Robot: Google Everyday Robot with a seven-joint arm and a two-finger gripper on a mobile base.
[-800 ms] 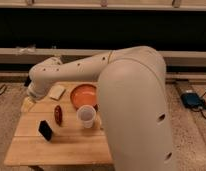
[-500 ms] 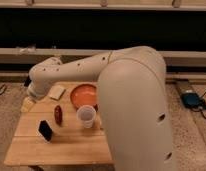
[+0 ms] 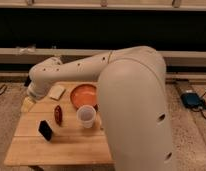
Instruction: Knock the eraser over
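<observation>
The eraser (image 3: 45,130) is a small black block that stands upright near the front left of the wooden table (image 3: 61,152). My white arm reaches from the right across the table to its far left side. The gripper (image 3: 27,104) hangs at the table's left edge, behind the eraser and apart from it, and holds nothing that I can see.
A dark red oval object (image 3: 58,114) lies just behind and to the right of the eraser. A white cup (image 3: 86,116) stands at mid-table, with an orange bowl (image 3: 84,95) behind it. A flat beige square piece (image 3: 57,92) lies at the back left. A blue device (image 3: 192,99) lies on the floor at the right.
</observation>
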